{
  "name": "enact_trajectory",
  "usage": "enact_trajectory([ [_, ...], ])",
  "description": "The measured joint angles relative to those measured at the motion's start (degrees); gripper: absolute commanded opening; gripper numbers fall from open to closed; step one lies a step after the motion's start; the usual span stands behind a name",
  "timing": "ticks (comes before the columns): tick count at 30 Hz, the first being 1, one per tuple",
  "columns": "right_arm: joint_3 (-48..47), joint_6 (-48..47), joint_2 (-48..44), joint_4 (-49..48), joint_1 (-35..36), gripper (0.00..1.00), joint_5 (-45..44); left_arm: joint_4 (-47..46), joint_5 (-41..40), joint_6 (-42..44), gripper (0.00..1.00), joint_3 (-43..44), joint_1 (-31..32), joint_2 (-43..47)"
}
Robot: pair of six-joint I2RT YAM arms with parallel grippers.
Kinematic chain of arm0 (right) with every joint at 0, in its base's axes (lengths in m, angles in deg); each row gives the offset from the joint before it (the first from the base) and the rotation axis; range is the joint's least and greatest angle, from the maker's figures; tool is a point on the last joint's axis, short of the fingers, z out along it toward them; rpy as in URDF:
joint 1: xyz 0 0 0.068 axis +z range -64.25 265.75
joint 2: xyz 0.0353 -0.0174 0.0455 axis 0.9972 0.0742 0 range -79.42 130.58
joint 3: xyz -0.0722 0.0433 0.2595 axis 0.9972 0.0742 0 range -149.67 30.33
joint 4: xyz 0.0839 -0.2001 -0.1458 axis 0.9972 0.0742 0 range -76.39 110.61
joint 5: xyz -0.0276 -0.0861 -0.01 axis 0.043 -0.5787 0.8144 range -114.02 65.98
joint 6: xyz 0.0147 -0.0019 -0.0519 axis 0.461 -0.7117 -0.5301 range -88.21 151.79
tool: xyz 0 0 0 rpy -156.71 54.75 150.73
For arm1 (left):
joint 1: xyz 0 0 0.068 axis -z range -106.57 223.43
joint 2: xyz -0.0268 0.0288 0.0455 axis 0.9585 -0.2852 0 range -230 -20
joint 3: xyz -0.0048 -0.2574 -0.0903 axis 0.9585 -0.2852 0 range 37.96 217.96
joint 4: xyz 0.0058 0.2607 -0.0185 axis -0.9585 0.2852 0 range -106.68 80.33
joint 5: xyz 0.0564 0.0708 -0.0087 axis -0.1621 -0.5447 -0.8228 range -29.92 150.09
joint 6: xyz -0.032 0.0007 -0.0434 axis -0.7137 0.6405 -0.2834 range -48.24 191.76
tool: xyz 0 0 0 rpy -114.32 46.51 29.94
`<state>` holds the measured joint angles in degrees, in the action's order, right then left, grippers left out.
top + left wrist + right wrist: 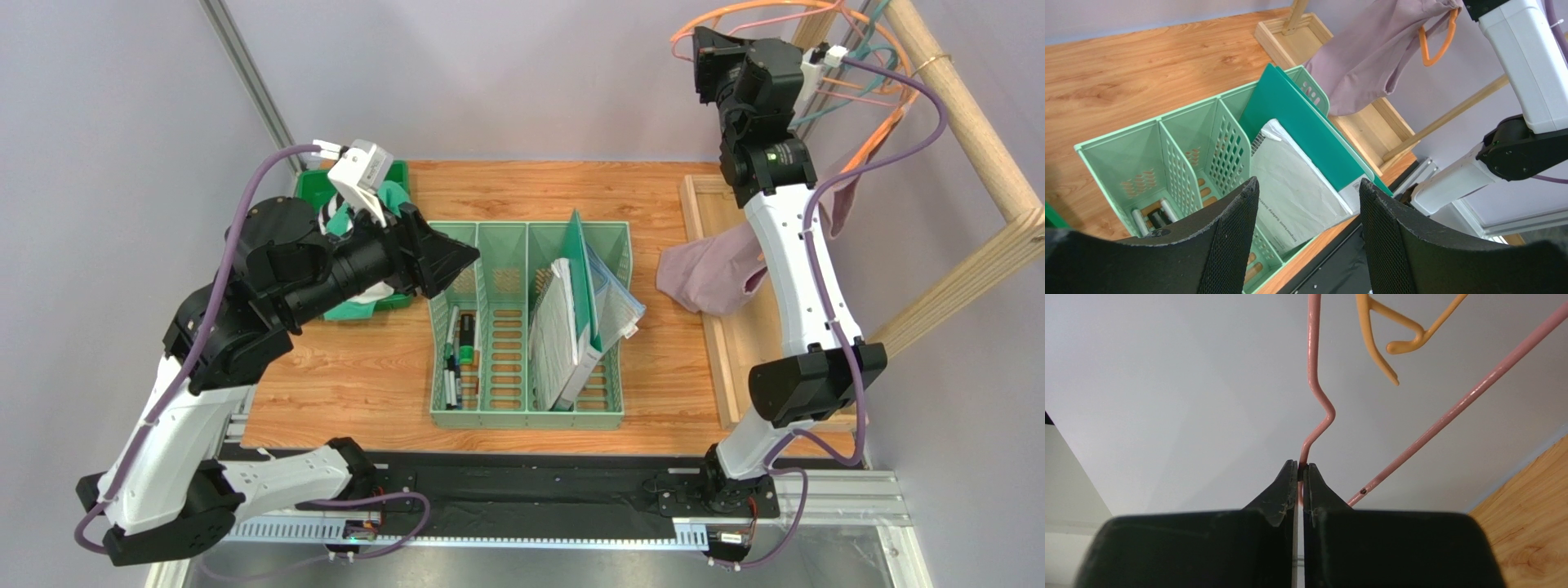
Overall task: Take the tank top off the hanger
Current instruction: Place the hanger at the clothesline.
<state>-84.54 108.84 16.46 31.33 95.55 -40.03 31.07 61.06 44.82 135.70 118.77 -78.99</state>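
The right gripper (1301, 465) is clenched on the thin wire of the pink hanger (1312, 349), up in the top right of the overhead frame. The left gripper (1308, 184) is released and holds nothing. It hovers over the green organizer (528, 417) in the middle of the worktop (356, 368), well away from the garment. The tank top (705, 276) hangs in a mauve bunch on the right side, behind the right arm, with its lower end down by the base of the wooden rack (969, 123).

The step in hand looks like handling an empty pink hanger, while the tank top hangs on an orange one. To do it well, the right grip should stay firm. The left gripper should cross to the fabric high up near the strap, pinch a fold, and draw it outward along the orange hanger's arm, not straight down. A downward pull would probably drag on the neighbouring hangers.

The right wrist view alone shows the pinch on the wire, and an orange hanger (1368, 327) just beside it; no cloth shows there. The left wrist view alone shows the top of the tank top (1370, 55) against an orange hanger (1424, 46) loop.
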Motion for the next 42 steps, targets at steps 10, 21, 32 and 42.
enact_trajectory([
  [10, 1.60, 4.92, 0.13, -0.63, -2.01, 0.00, 3.02, -0.20, 2.16, -0.04, 0.66, 1.86, 0.00, -3.80],
  [21, -5.11, 8.22, 1.55, 5.92, -1.95, 0.00, 2.54, -0.44, 3.69, -0.09, 0.66, 3.69, 0.00, -5.64],
  [32, -8.13, 2.05, 1.60, 12.35, 2.19, 0.00, -3.80, -0.46, 4.13, -0.31, 0.66, 3.65, 0.00, -5.51],
  [42, -10.23, 7.48, 3.69, 14.58, 0.98, 0.00, -7.04, -0.39, 4.76, -0.90, 0.66, 3.56, 0.00, -5.29],
])
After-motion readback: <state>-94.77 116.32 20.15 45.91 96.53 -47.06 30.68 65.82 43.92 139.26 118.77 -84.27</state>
